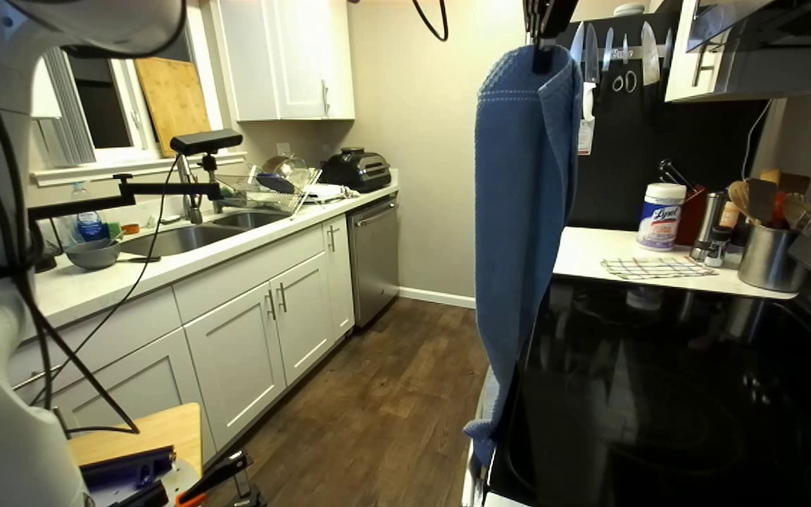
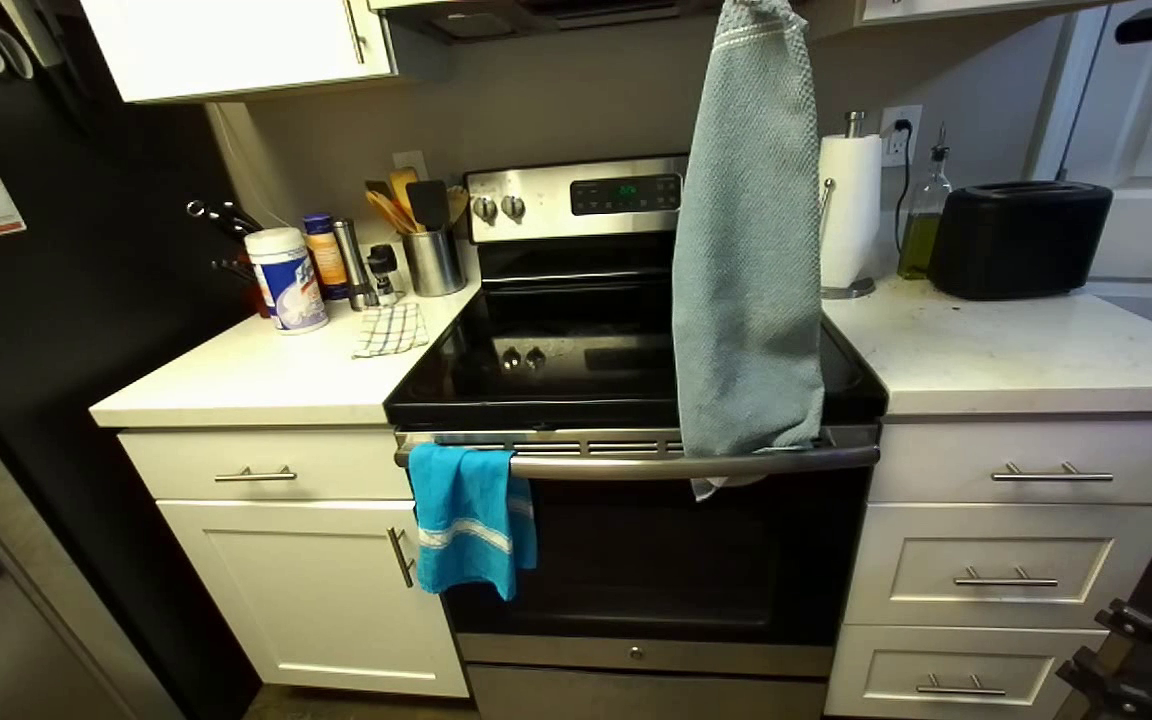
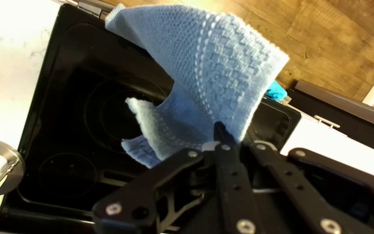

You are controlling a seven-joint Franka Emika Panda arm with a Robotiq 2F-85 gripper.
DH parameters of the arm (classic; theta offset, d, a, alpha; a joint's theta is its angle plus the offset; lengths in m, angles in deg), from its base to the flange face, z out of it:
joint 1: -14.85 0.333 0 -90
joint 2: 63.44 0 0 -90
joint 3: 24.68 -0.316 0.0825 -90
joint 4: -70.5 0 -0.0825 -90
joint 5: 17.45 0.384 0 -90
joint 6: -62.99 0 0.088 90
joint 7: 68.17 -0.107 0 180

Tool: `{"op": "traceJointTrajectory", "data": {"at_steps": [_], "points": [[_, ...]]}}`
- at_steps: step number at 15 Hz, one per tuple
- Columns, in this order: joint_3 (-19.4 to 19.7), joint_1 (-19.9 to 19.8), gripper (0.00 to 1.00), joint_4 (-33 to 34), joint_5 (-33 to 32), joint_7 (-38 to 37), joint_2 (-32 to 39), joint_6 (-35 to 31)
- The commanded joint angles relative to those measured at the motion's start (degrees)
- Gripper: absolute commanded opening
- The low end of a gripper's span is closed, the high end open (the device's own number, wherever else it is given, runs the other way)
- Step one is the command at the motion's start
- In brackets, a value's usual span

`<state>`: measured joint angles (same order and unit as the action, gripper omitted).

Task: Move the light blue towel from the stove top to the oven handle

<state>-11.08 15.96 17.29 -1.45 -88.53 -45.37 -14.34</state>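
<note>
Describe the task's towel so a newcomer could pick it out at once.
Start at the black stove top. A long dusty-blue towel hangs at its front edge, the gripper pinching its top. Unlike the bright turquoise towel draped on the oven handle, it is held aloft, with dashed white lines near its top.

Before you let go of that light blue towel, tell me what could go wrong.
Most of the light blue towel hangs above the oven handle, so releasing now might drop it onto the stove top. The end effector pinches it only near one end, so a snag could tug the cloth free. Swinging sideways might bunch it against the bright blue towel hanging on the handle.
</note>
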Motion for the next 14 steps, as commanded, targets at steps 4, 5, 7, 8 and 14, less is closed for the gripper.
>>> {"op": "traceJointTrajectory", "data": {"at_steps": [4, 5, 7, 8, 14], "points": [[-1.7, 1.0, 0.02, 0.3, -0.3, 3.6, 4.3, 0.7], [-1.9, 1.3, 0.02, 1.0, -0.5, 4.0, 5.0, 0.8], [-2.3, 1.6, 0.02, 2.3, -0.5, 5.1, 6.2, 0.9], [-2.5, 1.7, 0.02, 3.3, -0.4, 5.5, 6.7, 1.1], [-7.3, -0.6, 0.02, 14.3, -1.5, 4.6, 11.1, 3.5]]}}
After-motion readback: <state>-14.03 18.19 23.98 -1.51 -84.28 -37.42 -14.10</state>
